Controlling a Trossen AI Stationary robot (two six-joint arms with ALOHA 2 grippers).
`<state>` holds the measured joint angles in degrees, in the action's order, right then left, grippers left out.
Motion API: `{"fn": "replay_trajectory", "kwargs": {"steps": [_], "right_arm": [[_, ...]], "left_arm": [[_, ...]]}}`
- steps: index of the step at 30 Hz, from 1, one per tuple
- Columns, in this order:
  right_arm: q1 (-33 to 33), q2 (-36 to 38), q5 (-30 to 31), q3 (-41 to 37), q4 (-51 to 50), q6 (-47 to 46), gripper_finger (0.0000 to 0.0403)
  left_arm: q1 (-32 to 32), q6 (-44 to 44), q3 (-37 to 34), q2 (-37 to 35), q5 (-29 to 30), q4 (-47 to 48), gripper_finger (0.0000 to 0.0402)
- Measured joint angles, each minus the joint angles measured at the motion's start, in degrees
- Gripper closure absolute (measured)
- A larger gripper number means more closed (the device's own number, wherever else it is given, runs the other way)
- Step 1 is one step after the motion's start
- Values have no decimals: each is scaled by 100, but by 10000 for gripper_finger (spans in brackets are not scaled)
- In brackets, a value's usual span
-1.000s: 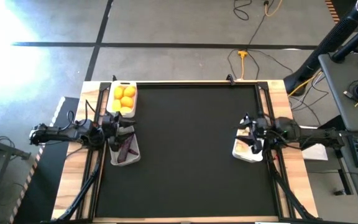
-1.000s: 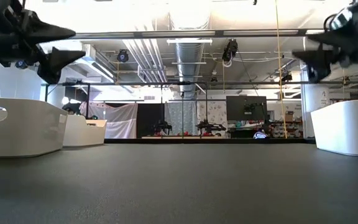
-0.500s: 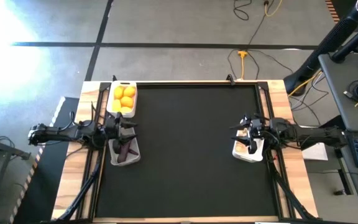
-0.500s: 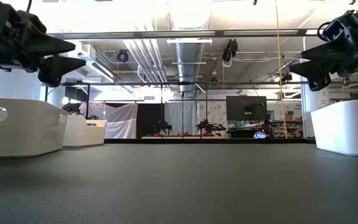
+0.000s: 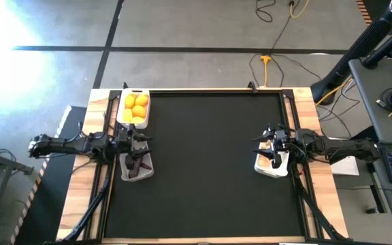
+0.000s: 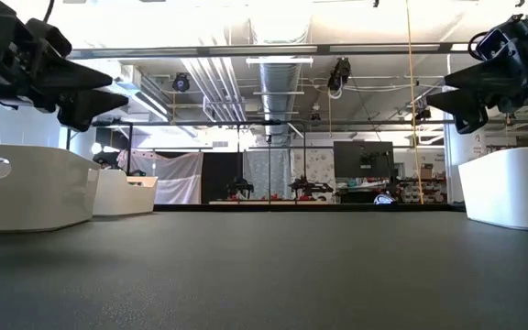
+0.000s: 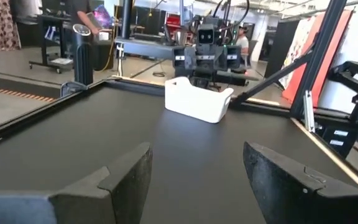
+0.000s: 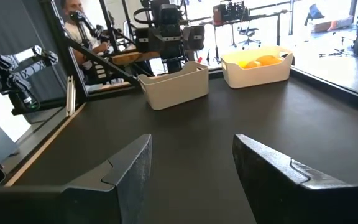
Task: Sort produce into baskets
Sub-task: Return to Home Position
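Three white baskets stand on the black mat. The far left basket (image 5: 135,107) holds several yellow-orange citrus fruits (image 5: 137,106). The left basket (image 5: 137,166) holds dark purple eggplants (image 5: 136,165). The right basket (image 5: 272,163) holds tan-orange produce, mostly hidden by my right arm. My left gripper (image 5: 143,143) is open and empty above the eggplant basket's far end. My right gripper (image 5: 258,147) is open and empty above the right basket's left rim. Both grippers hang level above the mat in the low view, the left one (image 6: 117,94) and the right one (image 6: 436,94).
The black mat (image 5: 203,163) between the baskets carries nothing. Wooden borders and dark rails run along the table's left edge (image 5: 101,177) and right edge (image 5: 298,184). People and equipment show in the room beyond the table.
My left gripper has drawn back toward the table's left edge, uncovering more of the eggplant basket. My right gripper has reached a little further toward the mat's middle in the first half second, then kept still.
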<state>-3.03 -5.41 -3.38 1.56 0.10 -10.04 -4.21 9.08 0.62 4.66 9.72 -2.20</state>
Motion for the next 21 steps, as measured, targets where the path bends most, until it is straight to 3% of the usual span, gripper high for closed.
{"fn": "replay_trajectory", "kwargs": {"steps": [21], "right_arm": [[0, 0, 4, 7, 8, -2, 186]], "left_arm": [[0, 0, 46, 527, 37, -137, 167]]}}
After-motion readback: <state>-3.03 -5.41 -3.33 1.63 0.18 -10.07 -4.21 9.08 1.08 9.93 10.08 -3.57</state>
